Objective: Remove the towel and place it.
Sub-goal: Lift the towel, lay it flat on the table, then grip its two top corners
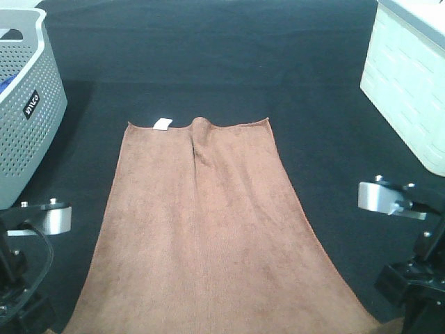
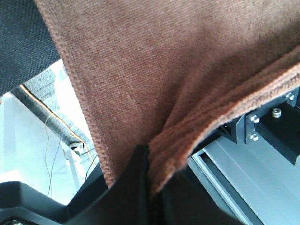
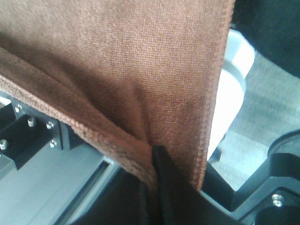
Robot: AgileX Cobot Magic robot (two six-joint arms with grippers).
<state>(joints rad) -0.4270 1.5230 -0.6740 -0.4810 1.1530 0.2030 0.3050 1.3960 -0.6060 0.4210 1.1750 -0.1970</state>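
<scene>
The brown towel [image 1: 201, 236] lies spread lengthwise on the dark table covering [image 1: 208, 62], with its white tag [image 1: 161, 124] at the far edge beside a small raised fold. Its near end hangs past the table's front edge. In the left wrist view my left gripper [image 2: 151, 187] is shut on a near corner of the towel [image 2: 154, 84], the cloth bunched between the black fingers. In the right wrist view my right gripper [image 3: 156, 185] is shut on the other near corner of the towel [image 3: 117, 61]. Neither gripper's fingertips show in the high view.
A grey perforated basket [image 1: 24, 111] stands at the far left of the table. A cream-white bin [image 1: 407, 83] stands at the far right. My left arm [image 1: 31, 278] and right arm [image 1: 410, 257] flank the towel's near end.
</scene>
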